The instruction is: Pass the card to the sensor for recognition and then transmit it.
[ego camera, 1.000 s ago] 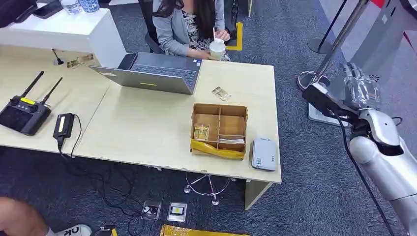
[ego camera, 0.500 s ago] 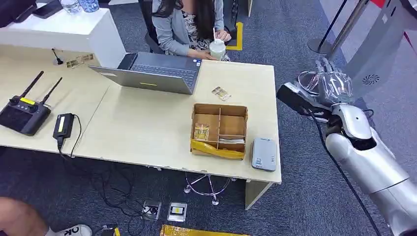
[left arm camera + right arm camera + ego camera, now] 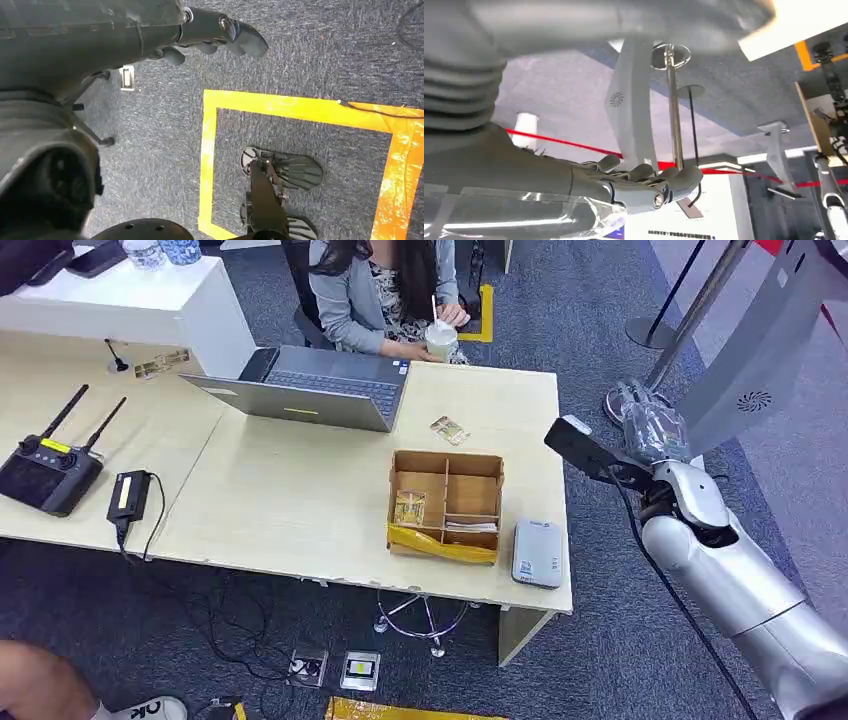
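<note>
A yellowish card (image 3: pixel 409 508) lies in the front left compartment of the brown cardboard box (image 3: pixel 447 456) on the table. A second small card (image 3: pixel 450 430) lies on the tabletop behind the box. The grey card sensor (image 3: pixel 537 553) sits flat at the table's front right corner, beside the box. My right hand (image 3: pixel 655 428) hovers off the table's right edge, above the carpet, level with the box; its fingers (image 3: pixel 644 182) hold nothing. My left hand (image 3: pixel 220 32) hangs over the carpet with its fingers stretched out and nothing in them.
An open laptop (image 3: pixel 310 390) stands at the back of the table (image 3: pixel 290 500), with a person (image 3: pixel 385 285) seated behind it holding a cup (image 3: pixel 441 340). A remote controller (image 3: pixel 48 470) and a black adapter (image 3: pixel 130 495) lie at the left. A grey slanted panel (image 3: pixel 760 350) rises behind my right hand.
My right arm has swung left toward the table's right edge, and the hand has come down somewhat. Nothing on the table has moved.
</note>
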You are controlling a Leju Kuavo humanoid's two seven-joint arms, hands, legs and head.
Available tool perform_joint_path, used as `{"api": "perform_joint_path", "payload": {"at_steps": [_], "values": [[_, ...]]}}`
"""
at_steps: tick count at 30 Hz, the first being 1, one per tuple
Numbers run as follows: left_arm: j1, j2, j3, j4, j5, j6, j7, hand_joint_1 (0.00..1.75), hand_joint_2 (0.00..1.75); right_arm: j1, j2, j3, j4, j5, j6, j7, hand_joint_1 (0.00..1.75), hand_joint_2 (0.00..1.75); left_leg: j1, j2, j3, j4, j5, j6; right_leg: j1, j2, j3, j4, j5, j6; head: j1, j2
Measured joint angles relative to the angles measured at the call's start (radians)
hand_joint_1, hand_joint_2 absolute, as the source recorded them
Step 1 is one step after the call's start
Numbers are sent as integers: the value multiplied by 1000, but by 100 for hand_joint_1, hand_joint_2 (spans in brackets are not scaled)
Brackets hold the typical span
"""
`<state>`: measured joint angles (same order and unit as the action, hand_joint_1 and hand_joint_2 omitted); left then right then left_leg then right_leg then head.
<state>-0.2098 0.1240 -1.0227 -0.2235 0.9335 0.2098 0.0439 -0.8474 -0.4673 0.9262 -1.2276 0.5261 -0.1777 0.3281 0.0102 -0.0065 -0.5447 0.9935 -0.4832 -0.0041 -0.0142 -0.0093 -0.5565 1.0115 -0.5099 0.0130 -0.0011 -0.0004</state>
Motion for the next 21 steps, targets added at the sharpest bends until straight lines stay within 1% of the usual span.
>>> {"api": "perform_joint_path", "payload": {"at_steps": [11,21], "values": [[-6,-1,0,0,-4,1,7,0,0,-4,4,36,24,32,-16,13,0,175,0,0,0,0,0,0,0,0,0,0,0,0,0,0],[-7,-2,0,0,-6,1,10,0,0,-5,6,37,26,36,-16,15,0,175,0,0,0,0,0,0,0,0,0,0,0,0,0,0]]}}
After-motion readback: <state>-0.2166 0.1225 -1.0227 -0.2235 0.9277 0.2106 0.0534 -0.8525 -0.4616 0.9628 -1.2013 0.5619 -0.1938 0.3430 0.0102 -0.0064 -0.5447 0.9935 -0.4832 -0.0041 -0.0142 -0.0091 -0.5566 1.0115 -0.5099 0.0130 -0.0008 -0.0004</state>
